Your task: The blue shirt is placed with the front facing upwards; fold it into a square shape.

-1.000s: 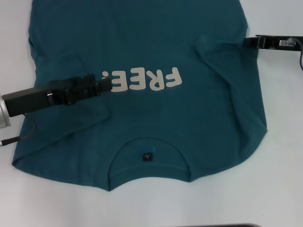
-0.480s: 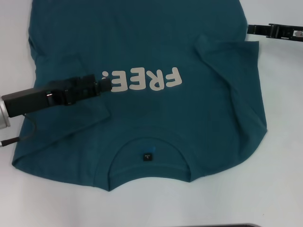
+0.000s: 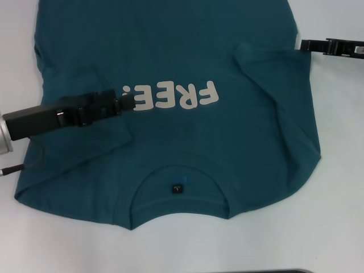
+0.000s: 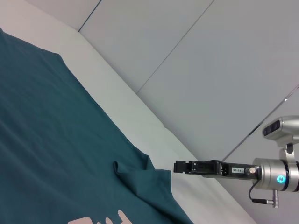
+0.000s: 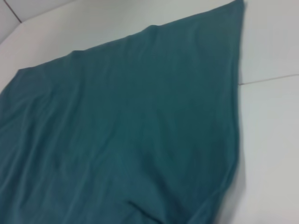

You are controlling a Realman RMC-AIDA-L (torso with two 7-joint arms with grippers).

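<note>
Blue shirt (image 3: 170,108) on white table (image 3: 318,227); left gripper (image 3: 132,101) and right gripper (image 3: 303,45) finger states unclear.

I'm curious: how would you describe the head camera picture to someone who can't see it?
A blue shirt lies front up on a white table, its cream "FREE!" lettering showing. The left gripper reaches over the lettering, and the right gripper sits at the shirt's folded-in sleeve edge.

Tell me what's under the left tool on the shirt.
The left tool lies over the blue shirt, with its tip at the cream FREE! lettering. It covers part of the exclamation mark; the fabric beneath the arm is hidden.
</note>
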